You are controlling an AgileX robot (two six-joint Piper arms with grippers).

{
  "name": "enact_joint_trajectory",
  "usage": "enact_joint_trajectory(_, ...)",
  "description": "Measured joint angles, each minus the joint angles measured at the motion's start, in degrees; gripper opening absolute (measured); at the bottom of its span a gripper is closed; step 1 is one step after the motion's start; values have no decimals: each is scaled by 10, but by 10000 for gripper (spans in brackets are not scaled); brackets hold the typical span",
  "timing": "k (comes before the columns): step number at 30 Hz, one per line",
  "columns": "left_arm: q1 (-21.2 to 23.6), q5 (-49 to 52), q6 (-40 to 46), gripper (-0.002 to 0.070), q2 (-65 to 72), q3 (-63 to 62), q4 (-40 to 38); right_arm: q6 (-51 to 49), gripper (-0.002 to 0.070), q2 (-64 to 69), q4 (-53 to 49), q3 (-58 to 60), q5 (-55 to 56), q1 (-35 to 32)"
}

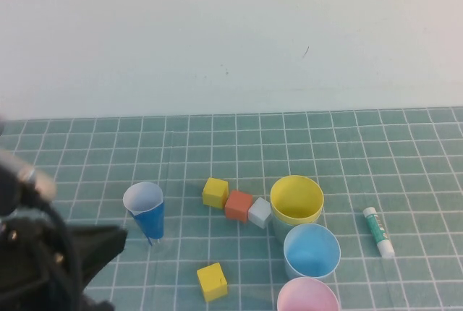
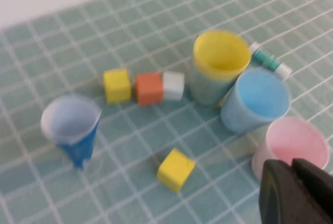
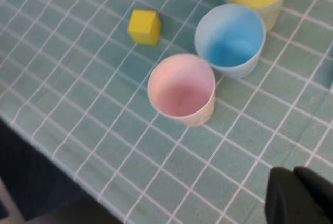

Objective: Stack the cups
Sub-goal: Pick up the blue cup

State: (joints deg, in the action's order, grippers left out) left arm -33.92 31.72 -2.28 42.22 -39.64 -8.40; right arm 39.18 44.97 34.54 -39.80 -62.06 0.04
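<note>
The yellow cup [image 1: 296, 199] sits nested in the pale green cup [image 1: 280, 228], right of centre. The light blue cup [image 1: 311, 250] stands upright just in front of it, and the pink cup [image 1: 307, 296] stands at the front edge of the view. All open upward. My left gripper [image 2: 292, 174] is shut and empty, held above the table at the left. In the high view its arm is at the lower left [image 1: 108, 240]. My right gripper [image 3: 295, 182] is shut and empty, above bare mat beside the pink cup [image 3: 182, 86] and the blue cup [image 3: 230, 36]. It is out of the high view.
A narrow dark blue cone cup [image 1: 145, 210] stands at the left. A yellow cube [image 1: 215, 192], an orange cube [image 1: 239, 205] and a white cube [image 1: 260, 212] form a row by the yellow cup. Another yellow cube [image 1: 212, 282] lies in front. A green-white tube [image 1: 378, 231] lies right. The table's front edge [image 3: 62, 182] is close.
</note>
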Motion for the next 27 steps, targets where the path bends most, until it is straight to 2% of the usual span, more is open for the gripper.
enact_joint_trajectory(8, 0, 39, -70, 1, -117, 65, 52, 18, -3, 86, -3, -52, -25, 18)
enact_joint_trajectory(15, 0, 86, -72, 1, -230, 67, 90, -31, -3, 128, -50, -58, 39, 139)
enact_joint_trajectory(21, 0, 150, -73, -1, -265, 67, 95, -90, -3, 216, -125, -62, 86, 240)
enact_joint_trajectory(27, 0, 192, -73, -1, -266, 67, 96, -119, -3, 302, -192, -114, 98, 277)
